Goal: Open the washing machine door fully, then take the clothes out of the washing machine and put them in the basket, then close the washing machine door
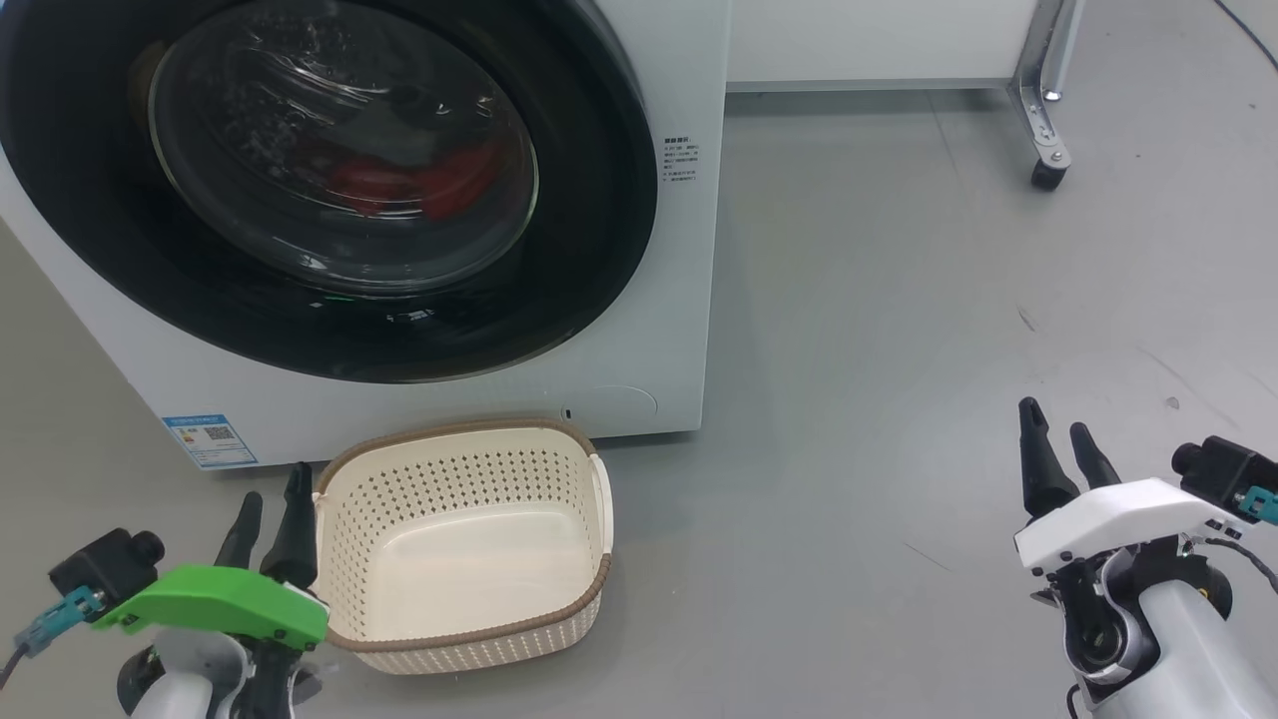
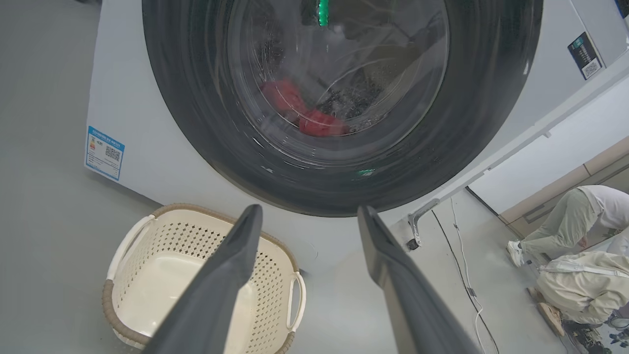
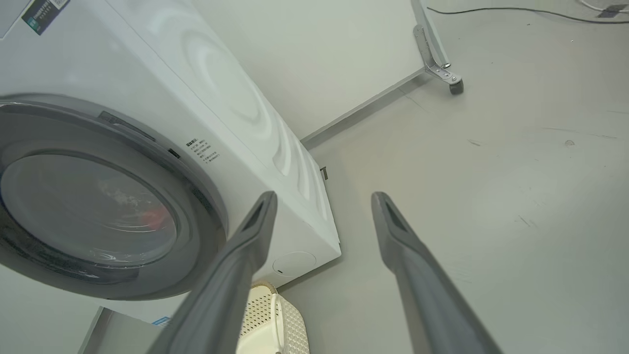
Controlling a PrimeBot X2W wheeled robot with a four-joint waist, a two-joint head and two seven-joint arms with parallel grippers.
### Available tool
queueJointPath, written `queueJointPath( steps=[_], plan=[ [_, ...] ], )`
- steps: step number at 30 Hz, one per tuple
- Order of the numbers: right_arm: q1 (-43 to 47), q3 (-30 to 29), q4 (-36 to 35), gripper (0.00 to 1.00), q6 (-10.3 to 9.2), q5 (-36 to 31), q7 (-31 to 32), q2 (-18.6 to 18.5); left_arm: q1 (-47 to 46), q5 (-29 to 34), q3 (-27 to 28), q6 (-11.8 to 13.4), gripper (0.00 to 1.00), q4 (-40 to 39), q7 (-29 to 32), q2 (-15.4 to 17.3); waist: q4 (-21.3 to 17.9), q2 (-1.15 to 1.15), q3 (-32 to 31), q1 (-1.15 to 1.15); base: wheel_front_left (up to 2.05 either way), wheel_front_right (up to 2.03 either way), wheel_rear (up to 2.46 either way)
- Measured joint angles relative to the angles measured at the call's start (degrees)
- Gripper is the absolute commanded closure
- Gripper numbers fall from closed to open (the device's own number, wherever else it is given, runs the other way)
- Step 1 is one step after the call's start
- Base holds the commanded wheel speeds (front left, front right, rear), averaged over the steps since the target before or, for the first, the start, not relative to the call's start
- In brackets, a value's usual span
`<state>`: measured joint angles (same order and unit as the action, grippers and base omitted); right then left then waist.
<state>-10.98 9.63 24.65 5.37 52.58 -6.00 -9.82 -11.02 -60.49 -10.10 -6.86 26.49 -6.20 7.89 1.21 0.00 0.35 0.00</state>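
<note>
Grey floor; washing machine door shut; left tool and right tool spread, empty: hook rim, swing fully wide.

Test lab or robot workroom, not a home. Bare grey floor, scuffed. White partition panel on a metal leg with a caster. Loose cable across the floor. Washing machine stands free in the open. People crouch to one side.

1 washing machine, 1 washing machine door, 1 basket, 2 grippers: left gripper, right gripper. 2 people. Red clothes: can't count.
</note>
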Motion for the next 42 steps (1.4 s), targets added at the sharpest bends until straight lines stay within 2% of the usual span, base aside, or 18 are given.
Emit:
queueJointPath(
  steps=[17,30,42],
  plan=[
    [-4.1,5.3,2.3,0.0,-1.99,-14.6,-3.9,-2.2,-2.6,16.5,-2.6,1.2,0.0,2.0,-3.8,0.6,0.5,0.0,0.2,0.0,0.0,0.0,0.0],
    [-6.7,8.4,4.8,0.0,-2.57,-24.4,-6.8,-3.6,-3.2,26.9,-3.0,2.5,0.0,4.2,-6.5,0.7,0.9,0.0,0.4,0.0,0.0,0.0,0.0],
    [-8.8,9.5,6.2,0.0,-3.5,-29.4,-8.0,-4.5,-4.5,33.5,-2.9,2.5,0.0,5.1,-8.1,0.6,1.1,0.0,0.5,0.0,0.0,0.0,0.0]
  ],
)
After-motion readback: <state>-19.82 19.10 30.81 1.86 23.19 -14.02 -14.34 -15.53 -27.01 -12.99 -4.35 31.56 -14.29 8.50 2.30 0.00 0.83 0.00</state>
